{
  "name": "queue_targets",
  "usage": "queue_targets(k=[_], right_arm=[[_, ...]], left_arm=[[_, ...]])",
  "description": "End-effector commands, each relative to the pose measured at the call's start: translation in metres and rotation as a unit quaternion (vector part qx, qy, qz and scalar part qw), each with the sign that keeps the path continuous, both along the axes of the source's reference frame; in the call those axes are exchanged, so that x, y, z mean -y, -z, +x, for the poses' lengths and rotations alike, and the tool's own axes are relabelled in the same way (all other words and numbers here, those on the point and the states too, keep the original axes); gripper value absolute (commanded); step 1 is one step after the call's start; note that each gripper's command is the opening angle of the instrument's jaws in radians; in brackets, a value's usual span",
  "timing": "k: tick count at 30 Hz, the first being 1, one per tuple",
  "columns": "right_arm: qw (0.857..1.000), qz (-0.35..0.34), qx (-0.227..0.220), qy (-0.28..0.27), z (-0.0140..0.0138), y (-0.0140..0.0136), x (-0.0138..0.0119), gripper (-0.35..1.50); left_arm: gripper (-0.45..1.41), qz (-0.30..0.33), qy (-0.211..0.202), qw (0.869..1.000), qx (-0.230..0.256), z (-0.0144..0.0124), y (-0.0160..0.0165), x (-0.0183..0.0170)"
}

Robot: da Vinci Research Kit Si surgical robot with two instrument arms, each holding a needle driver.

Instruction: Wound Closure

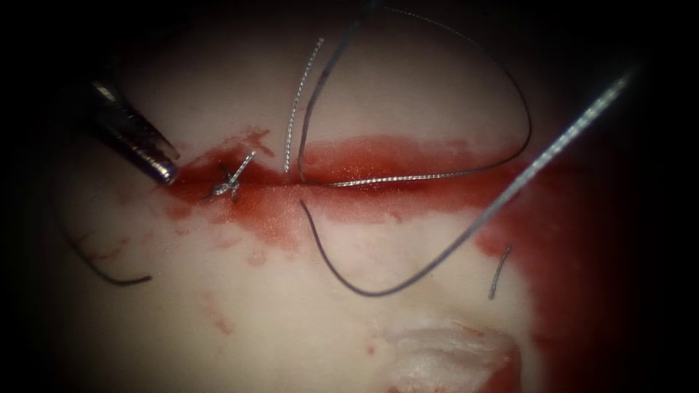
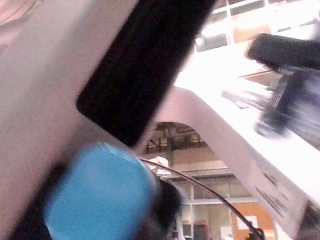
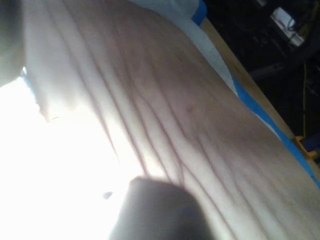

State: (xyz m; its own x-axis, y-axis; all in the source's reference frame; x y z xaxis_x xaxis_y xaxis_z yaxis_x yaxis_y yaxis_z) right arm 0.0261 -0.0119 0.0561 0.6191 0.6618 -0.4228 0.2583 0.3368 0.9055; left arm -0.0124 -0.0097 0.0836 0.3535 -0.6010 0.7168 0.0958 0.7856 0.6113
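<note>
The tissue (image 1: 291,320) fills the endoscope view, pale and smooth, with the cut (image 1: 349,185) running across it from left to right. Red fluid (image 1: 582,262) lies along the cut and spreads into a wide pool at the right side of the tissue. In the right wrist view the tissue (image 3: 190,100) shows as a broad, lined surface lying on a worktop (image 3: 260,90) with blue edging.

The left tool (image 1: 166,173) comes in from the upper left, its dark metal tip resting at the left end of the cut, just beside a knot. Its fingers look pressed together, with no gap and nothing between them.

The thread (image 1: 466,58) makes a large loop above the cut, drops to the cut line and runs along it as a bright strand. A second run of thread (image 1: 553,149) slants down from the upper right, curves below the cut and rises to meet it near the middle.

A knot (image 1: 230,183) with short ends sits on the cut near its left end. Loose cut ends of thread lie about: one (image 1: 300,102) upright above the cut, one (image 1: 499,271) below and to the right, and one (image 1: 109,275) at the lower left.

Where the needle is cannot be told from these views, nor can the state of the right tool's fingers.
</note>
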Motion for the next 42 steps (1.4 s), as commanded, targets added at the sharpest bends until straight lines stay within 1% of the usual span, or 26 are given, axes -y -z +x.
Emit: queue_targets(k=[1,3,5,7,8,9,10,11,13,14,15,17,20,21,23,24,25,26,27,29,31,34,38,39,40,42], right_arm=[[1.000,-0.003,-0.002,-0.001,0.0007,0.0003,-0.0013,-0.35],[1.000,-0.003,-0.002,-0.001,0.0007,0.0003,-0.0013,-0.35],[1.000,-0.003,-0.002,-0.001,0.0008,0.0003,-0.0013,-0.35],[1.000,-0.003,-0.002,-0.001,0.0008,0.0002,-0.0012,-0.35],[1.000,-0.001,0.000,-0.001,0.0008,0.0002,-0.0012,-0.35],[1.000,-0.001,-0.001,-0.001,0.0009,0.0002,-0.0012,-0.35],[1.000,-0.001,-0.001,-0.001,0.0009,0.0002,-0.0012,-0.35],[1.000,-0.001,-0.001,-0.001,0.0009,0.0002,-0.0012,-0.35],[1.000,-0.001,-0.001,-0.001,0.0010,0.0002,-0.0011,-0.35],[1.000,-0.001,-0.001,-0.001,0.0010,0.0002,-0.0011,-0.35],[1.000,-0.001,-0.001,-0.001,0.0010,0.0002,-0.0011,-0.35],[1.000,0.001,0.001,-0.001,0.0010,0.0002,-0.0011,-0.35],[1.000,0.001,0.000,-0.001,0.0011,0.0001,-0.0010,-0.35],[1.000,0.003,0.002,-0.001,0.0011,0.0001,-0.0010,-0.35],[1.000,0.003,0.001,-0.001,0.0013,0.0000,-0.0009,-0.35],[1.000,0.003,0.001,-0.001,0.0014,0.0000,-0.0008,-0.35],[1.000,0.006,0.002,0.000,0.0015,-0.0001,-0.0007,-0.35],[1.000,0.005,0.002,0.000,0.0016,-0.0001,-0.0007,-0.35],[1.000,0.006,0.002,0.000,0.0016,-0.0001,-0.0006,-0.35],[1.000,0.008,0.003,0.000,0.0017,-0.0002,-0.0006,-0.35],[1.000,0.008,0.003,0.000,0.0017,-0.0002,-0.0006,-0.35],[1.000,0.008,0.003,0.000,0.0017,-0.0003,-0.0006,-0.35],[1.000,0.008,0.003,0.000,0.0017,-0.0003,-0.0006,-0.35],[1.000,0.008,0.003,0.000,0.0017,-0.0003,-0.0006,-0.35],[1.000,0.008,0.003,0.000,0.0017,-0.0002,-0.0006,-0.35],[1.000,0.008,0.003,0.000,0.0017,-0.0002,-0.0006,-0.35]], left_arm=[[1.03,-0.006,0.000,1.000,0.003,-0.0005,0.0005,-0.0012],[1.09,-0.003,-0.006,1.000,0.011,-0.0001,0.0031,-0.0018],[1.18,-0.039,-0.033,0.999,0.012,0.0001,0.0046,-0.0013],[1.21,-0.063,-0.105,0.992,-0.004,0.0005,0.0053,0.0015],[1.04,-0.055,-0.138,0.989,-0.025,0.0007,0.0053,0.0031],[0.64,-0.015,-0.194,0.975,-0.110,0.0010,0.0046,0.0065],[0.56,-0.012,-0.225,0.964,-0.143,0.0011,0.0041,0.0076],[0.66,-0.008,-0.252,0.953,-0.167,0.0011,0.0035,0.0083],[0.98,-0.007,-0.299,0.932,-0.207,0.0013,0.0021,0.0091],[1.13,-0.036,-0.323,0.920,-0.219,0.0015,0.0013,0.0091],[1.18,-0.057,-0.336,0.911,-0.231,0.0016,0.0008,0.0090],[1.26,-0.106,-0.361,0.892,-0.251,0.0021,0.0000,0.0085],[1.30,-0.159,-0.408,0.860,-0.263,0.0031,-0.0005,0.0073],[1.21,-0.163,-0.412,0.852,-0.279,0.0034,-0.0005,0.0069],[1.18,-0.172,-0.409,0.847,-0.294,0.0033,-0.0003,0.0062],[1.08,-0.179,-0.402,0.847,-0.299,0.0028,0.0000,0.0053],[1.03,-0.183,-0.382,0.856,-0.297,0.0022,0.0003,0.0044],[1.06,-0.186,-0.356,0.868,-0.291,0.0014,0.0007,0.0034],[1.11,-0.187,-0.323,0.885,-0.278,0.0004,0.0011,0.0022],[1.13,-0.173,-0.283,0.914,-0.233,-0.0011,0.0016,0.0011],[1.03,-0.155,-0.258,0.938,-0.173,-0.0024,0.0018,0.0015],[0.86,-0.113,-0.226,0.959,-0.130,-0.0042,0.0011,0.0035],[0.76,-0.109,-0.225,0.962,-0.110,-0.0072,-0.0016,0.0055],[0.64,-0.114,-0.226,0.961,-0.109,-0.0078,-0.0024,0.0058],[0.61,-0.127,-0.220,0.959,-0.121,-0.0084,-0.0037,0.0061],[0.68,-0.149,-0.214,0.955,-0.141,-0.0091,-0.0058,0.0065]])
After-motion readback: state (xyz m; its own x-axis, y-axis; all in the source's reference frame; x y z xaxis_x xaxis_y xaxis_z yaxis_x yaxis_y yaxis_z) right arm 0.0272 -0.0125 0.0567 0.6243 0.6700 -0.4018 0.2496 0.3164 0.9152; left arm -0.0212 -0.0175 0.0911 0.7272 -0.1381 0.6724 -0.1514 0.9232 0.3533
